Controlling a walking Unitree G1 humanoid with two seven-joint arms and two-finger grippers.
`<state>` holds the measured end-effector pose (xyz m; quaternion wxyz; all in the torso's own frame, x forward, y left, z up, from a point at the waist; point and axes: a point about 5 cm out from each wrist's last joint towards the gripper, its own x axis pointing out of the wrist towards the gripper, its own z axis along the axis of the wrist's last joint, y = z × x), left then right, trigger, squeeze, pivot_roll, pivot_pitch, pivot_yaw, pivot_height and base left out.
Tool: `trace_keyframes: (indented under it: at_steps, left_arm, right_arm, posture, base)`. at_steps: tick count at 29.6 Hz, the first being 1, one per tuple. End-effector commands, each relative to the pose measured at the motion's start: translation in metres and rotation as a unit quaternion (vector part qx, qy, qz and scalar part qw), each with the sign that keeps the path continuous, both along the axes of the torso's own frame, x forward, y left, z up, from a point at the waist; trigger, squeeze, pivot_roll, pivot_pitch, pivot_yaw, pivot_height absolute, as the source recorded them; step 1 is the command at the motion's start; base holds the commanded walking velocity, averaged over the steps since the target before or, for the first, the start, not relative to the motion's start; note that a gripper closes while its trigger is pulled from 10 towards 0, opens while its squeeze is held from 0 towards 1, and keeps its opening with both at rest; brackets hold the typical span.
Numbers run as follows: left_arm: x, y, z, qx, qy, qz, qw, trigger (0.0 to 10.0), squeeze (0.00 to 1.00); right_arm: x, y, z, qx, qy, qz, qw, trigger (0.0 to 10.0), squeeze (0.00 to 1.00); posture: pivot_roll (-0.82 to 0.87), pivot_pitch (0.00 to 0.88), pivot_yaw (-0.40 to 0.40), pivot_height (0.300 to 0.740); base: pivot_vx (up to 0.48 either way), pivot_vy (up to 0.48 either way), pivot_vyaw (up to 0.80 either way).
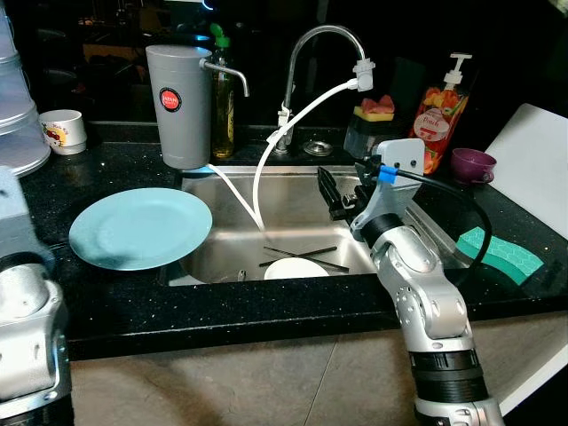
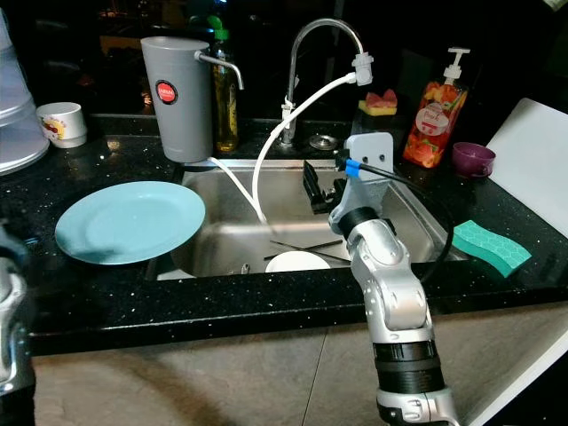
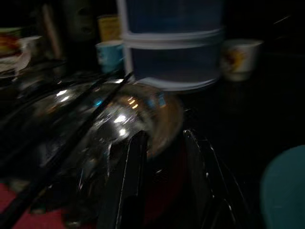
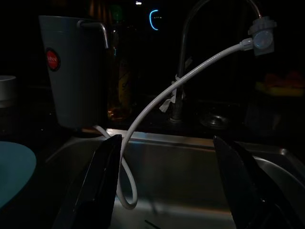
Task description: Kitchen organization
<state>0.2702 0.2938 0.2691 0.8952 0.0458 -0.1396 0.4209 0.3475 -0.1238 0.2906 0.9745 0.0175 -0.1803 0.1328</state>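
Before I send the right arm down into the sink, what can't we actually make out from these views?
- Sink near floor: head views, hidden behind the front rim.
- White dish: lower part cut off by that rim.
- Left end effector: left wrist view, dark and blurred; the shiny objects beyond it unidentifiable.
- Right end effector: open over the basin; the floor beneath too dark.

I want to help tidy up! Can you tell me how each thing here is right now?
Right gripper: open, held over the sink.
Blue plate: flat on the counter, its edge overhanging the sink.
White plate: lying in the sink.
Chopsticks: lying in the sink.
Green sponge: flat on the counter.
Purple cup: upright.
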Motion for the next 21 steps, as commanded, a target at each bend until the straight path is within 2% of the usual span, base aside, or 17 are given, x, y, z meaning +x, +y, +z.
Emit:
trace_keyframes:
  at_steps: [1,6,15,17,18,20,21]
  left_arm:
    - [-0.006,0.003,-0.007,-0.017,0.011,0.025,0.999,10.0,0.0]
    - [-0.008,0.006,-0.015,-0.056,0.011,0.034,0.998,10.0,0.0]
    - [0.003,0.0,-0.009,-0.067,-0.006,-0.003,0.998,10.0,0.0]
    - [0.013,-0.017,-0.004,-0.058,-0.013,-0.07,0.996,10.0,0.0]
    - [0.013,-0.017,-0.004,-0.058,-0.013,-0.07,0.996,10.0,0.0]
    - [0.023,-0.035,0.004,-0.042,-0.018,-0.138,0.989,10.0,0.0]
    - [0.023,-0.035,0.004,-0.042,-0.018,-0.138,0.989,10.0,0.0]
  right_arm:
    - [0.001,0.0,0.001,0.006,-0.003,0.0,1.0,10.0,0.0]
    - [0.002,0.0,0.0,0.004,-0.002,0.002,1.0,10.0,0.0]
    - [0.003,0.002,0.0,0.003,-0.002,0.005,1.0,10.0,0.0]
    - [0.003,0.001,0.0,0.004,-0.003,0.004,1.0,10.0,0.0]
    - [0.003,0.001,0.0,0.004,-0.003,0.004,1.0,10.0,0.0]
    - [0.003,0.001,0.0,0.005,-0.005,0.003,1.0,10.0,0.0]
    - [0.003,0.001,0.0,0.005,-0.005,0.003,1.0,10.0,0.0]
  posture:
    - [0.13,0.103,-0.091,0.74]
    - [0.12,0.097,-0.095,0.74]
    - [0.12,0.09,-0.09,0.74]
    - [0.12,0.087,-0.088,0.74]
    - [0.12,0.087,-0.088,0.74]
    - [0.12,0.086,-0.085,0.74]
    - [0.12,0.086,-0.085,0.74]
  base:
    - [0.0,0.0,0.0]
    - [0.0,0.0,0.0]
    - [0.0,0.0,0.0]
    - [0.0,0.0,0.0]
    - [0.0,0.0,0.0]
    - [0.0,0.0,0.0]
    - [0.0,0.0,0.0]
